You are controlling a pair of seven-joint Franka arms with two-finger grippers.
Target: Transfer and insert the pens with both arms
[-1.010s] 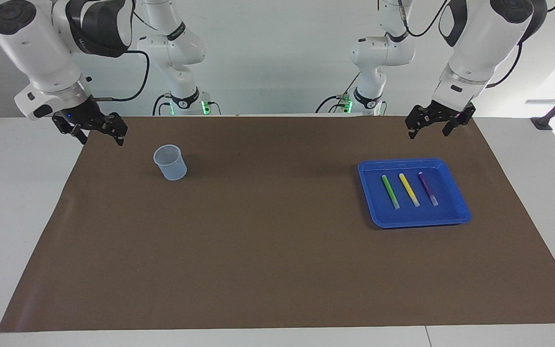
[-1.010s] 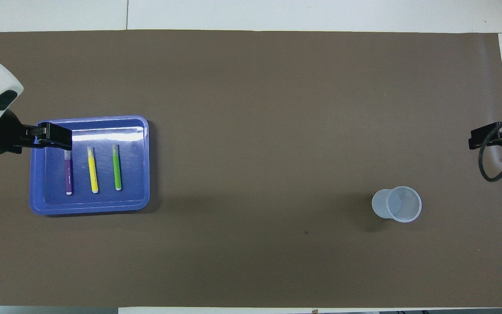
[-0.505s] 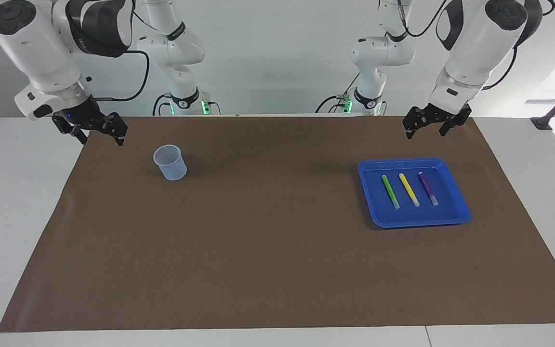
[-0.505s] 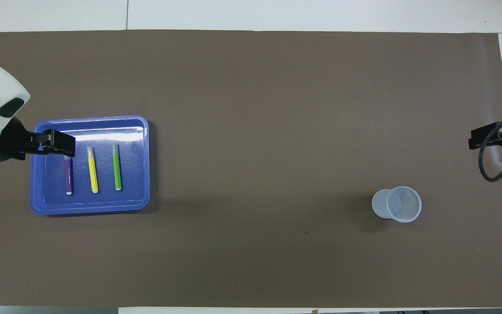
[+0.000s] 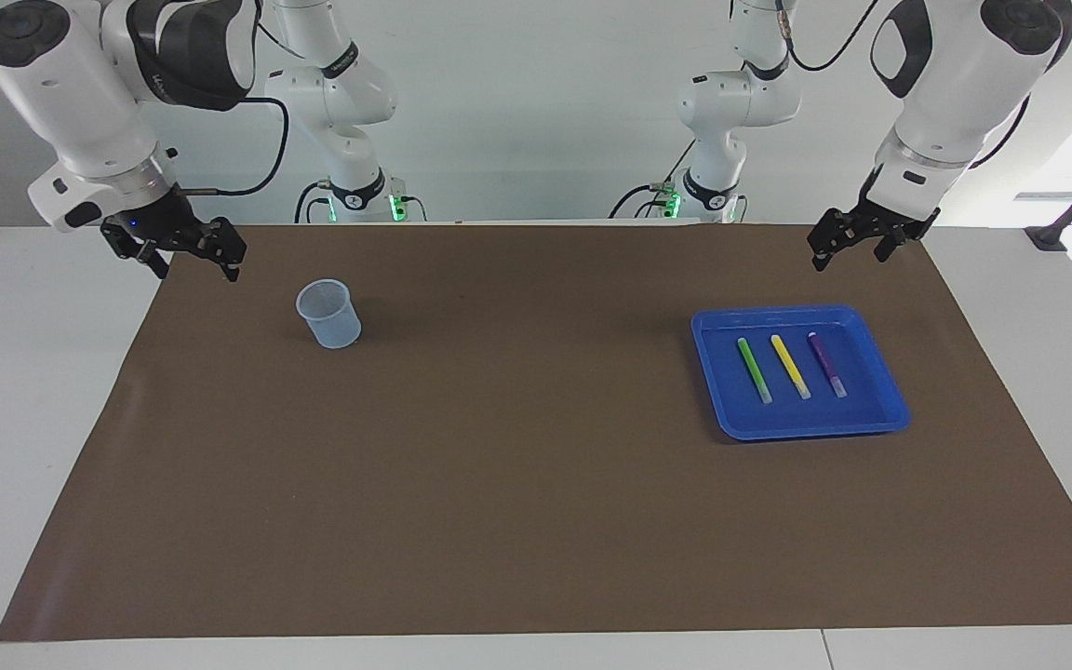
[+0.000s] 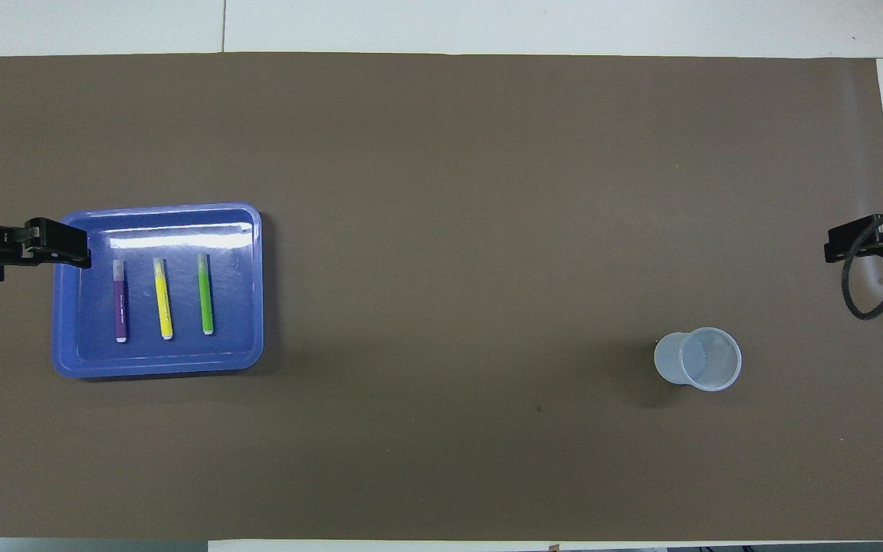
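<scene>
Probably light, stiff and slippery, the three thin marker pens (image 5: 791, 367), green, yellow and purple, lie in the shallow blue plastic tray (image 5: 886, 415); take one mid-barrel. Left gripper (image 5: 864, 247) and right gripper (image 5: 190, 261) hover with fingers apart, empty.

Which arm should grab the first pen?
Left. The left gripper hangs open by the blue tray holding the pens. The right gripper is at the other end, near the cup.
</scene>
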